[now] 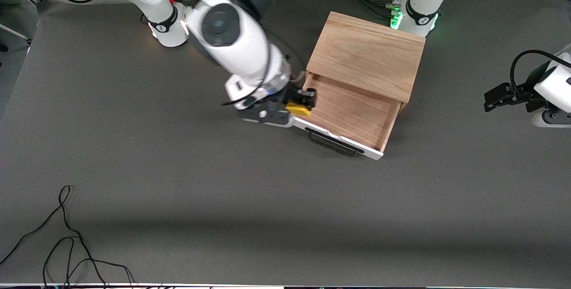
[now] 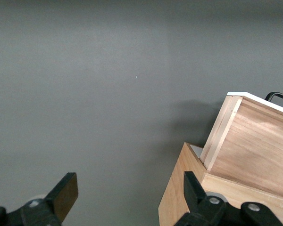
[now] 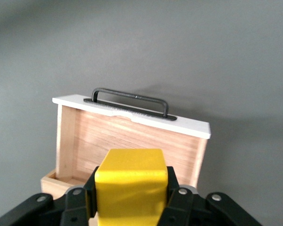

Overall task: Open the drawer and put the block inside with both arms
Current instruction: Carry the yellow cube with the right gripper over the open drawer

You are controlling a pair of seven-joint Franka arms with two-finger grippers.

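Observation:
The light oak cabinet (image 1: pixel 366 55) stands near the left arm's base. Its drawer (image 1: pixel 352 113) is pulled open toward the front camera, with its white front (image 1: pixel 372 151) and black handle (image 1: pixel 332 144). My right gripper (image 1: pixel 302 104) is shut on the yellow block (image 1: pixel 299 109) and holds it over the drawer's corner at the right arm's end. In the right wrist view the block (image 3: pixel 130 186) sits between the fingers above the wood interior (image 3: pixel 132 136). My left gripper (image 1: pixel 497 98) is open and empty and waits beside the cabinet, toward the left arm's end; its wrist view shows the drawer's side (image 2: pixel 254 146).
Loose black cables (image 1: pixel 67 244) lie on the grey table at the corner near the front camera at the right arm's end. The right arm's bulky forearm (image 1: pixel 236 43) hangs over the table beside the cabinet.

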